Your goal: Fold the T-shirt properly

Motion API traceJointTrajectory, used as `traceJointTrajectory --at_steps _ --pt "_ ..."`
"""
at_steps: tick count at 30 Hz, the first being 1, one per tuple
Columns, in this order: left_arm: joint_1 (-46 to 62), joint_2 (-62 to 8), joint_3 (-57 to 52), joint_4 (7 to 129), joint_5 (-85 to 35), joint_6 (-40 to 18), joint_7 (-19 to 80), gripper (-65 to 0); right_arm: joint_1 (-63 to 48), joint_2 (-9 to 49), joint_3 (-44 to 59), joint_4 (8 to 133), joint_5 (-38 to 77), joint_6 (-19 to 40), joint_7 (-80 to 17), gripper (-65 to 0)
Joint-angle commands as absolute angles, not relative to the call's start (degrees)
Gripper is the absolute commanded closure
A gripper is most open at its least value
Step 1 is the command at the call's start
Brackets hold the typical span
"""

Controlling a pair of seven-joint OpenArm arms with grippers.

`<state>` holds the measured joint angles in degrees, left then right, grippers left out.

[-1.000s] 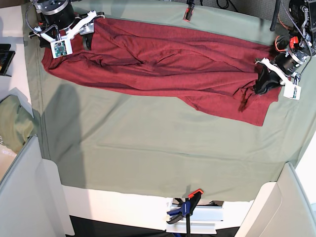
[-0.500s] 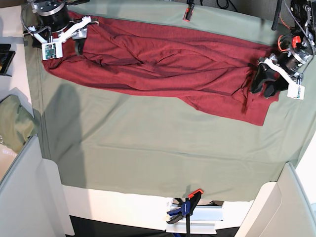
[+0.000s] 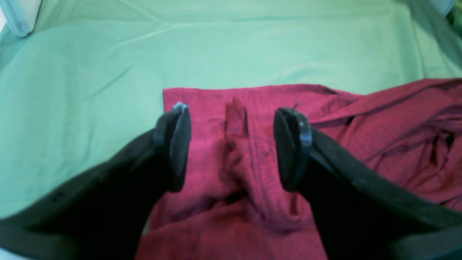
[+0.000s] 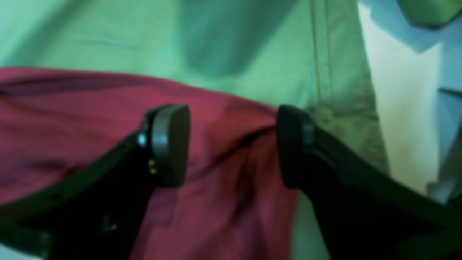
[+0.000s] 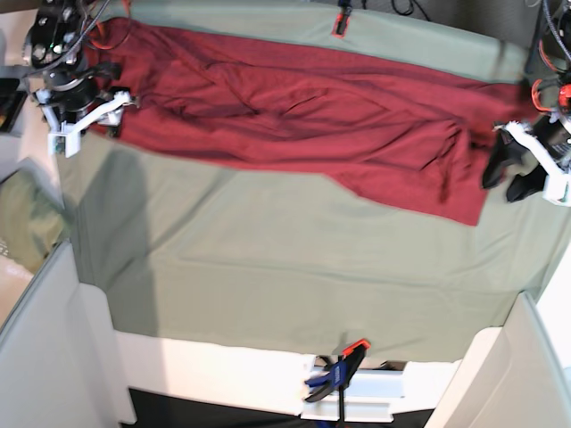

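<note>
Along the table cloth's point(image 5: 268, 259) far edge the T-shirt point(image 5: 303, 116) lies rumpled, stretched corner to corner, no tidy fold made; the whole folding remains. Left gripper point(image 3: 231, 144) and right gripper point(image 4: 232, 144) both gape, gripping nothing

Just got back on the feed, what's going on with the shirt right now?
The dark red T-shirt lies spread lengthwise and wrinkled across the far side of the green table cloth, not yet folded. Both arms sit at its ends with jaws open: the left gripper over a bunched edge, the right gripper over the other end. Neither holds fabric.
</note>
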<state>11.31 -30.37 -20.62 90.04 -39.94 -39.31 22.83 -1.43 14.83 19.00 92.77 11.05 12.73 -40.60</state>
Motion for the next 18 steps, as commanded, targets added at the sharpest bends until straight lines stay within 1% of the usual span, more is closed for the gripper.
traceJointTrajectory --at_steps 1,5,9,18 --pt "10.7 -32.36 -21.12 90.96 -40.95 -40.0 21.93 -39.6 0.82 16.84 19.49 91.07 11.0 12.43 -39.48 -37.5" --pt "10.81 -34.92 -21.12 90.96 -40.97 -40.0 21.93 -39.6 5.08 20.36 19.51 83.15 13.61 12.47 -41.39 -37.5" --pt "10.81 -36.27 -21.12 90.96 -40.95 -40.0 21.93 -39.6 6.17 22.28 19.53 81.82 14.39 13.23 -43.57 -37.5" --pt "10.61 -36.36 -21.06 90.89 -40.91 -40.0 21.78 -39.6 5.98 20.43 19.49 78.41 18.02 17.19 -43.57 -37.3"
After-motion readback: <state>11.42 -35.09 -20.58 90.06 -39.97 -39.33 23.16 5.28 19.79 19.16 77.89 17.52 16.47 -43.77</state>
